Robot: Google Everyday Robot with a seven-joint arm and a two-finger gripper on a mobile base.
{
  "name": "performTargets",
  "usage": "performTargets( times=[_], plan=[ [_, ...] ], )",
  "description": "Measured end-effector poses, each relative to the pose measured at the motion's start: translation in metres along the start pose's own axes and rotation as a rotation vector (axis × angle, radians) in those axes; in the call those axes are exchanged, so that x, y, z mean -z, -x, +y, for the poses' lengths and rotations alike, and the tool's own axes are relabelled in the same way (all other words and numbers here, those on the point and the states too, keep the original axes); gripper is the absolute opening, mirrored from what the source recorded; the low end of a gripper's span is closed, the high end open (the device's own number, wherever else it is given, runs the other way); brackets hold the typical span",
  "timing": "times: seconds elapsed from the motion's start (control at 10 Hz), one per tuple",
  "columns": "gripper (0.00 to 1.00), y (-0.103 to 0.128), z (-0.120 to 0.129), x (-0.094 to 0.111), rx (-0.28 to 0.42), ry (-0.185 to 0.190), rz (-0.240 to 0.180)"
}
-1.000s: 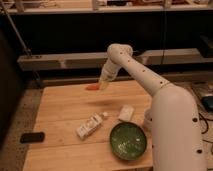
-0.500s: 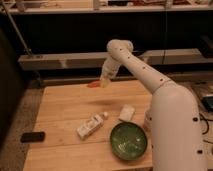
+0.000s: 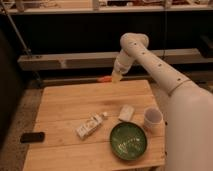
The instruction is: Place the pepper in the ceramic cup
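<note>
- Dark flat object (image 3: 32, 136): lay on the table (image 3: 65, 100) near its front left corner; no part in the task
- White labelled bottle (image 3: 91, 126): lay on its side, left of the table's centre, well apart from the gripper
- Pepper (image 3: 104, 79): orange-red, held in the air over the table's far edge; long axis roughly level, sticking out to the left of the gripper
- Gripper (image 3: 114, 78): hung at the far edge of the table below the bent wrist; fingers judged closed on the pepper's right end, since nothing else supported it
- Small white block (image 3: 126, 112): sat on the table just left of the cup
- Green bowl (image 3: 128, 141): stood at the front edge, near the cup and wider than it
- Ceramic cup (image 3: 153, 118): white, upright, mouth open, by the table's right edge; well apart from the gripper, to its right and toward the front. Judged that the carry must run that way, and the level pepper must tip end-down to enter the narrow mouth
</note>
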Motion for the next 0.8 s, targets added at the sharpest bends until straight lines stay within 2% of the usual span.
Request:
performTargets(
  times=[0.3,0.4,0.5,0.8],
  plan=[
    [0.09,0.052,0.001,0.045,-0.098,0.065,-0.017],
    [0.09,0.075,-0.001,0.058,-0.141,0.085,-0.022],
    [0.09,0.108,-0.006,0.076,-0.206,0.114,-0.027],
    [0.09,0.171,-0.023,0.113,-0.333,0.173,-0.036]
  ],
)
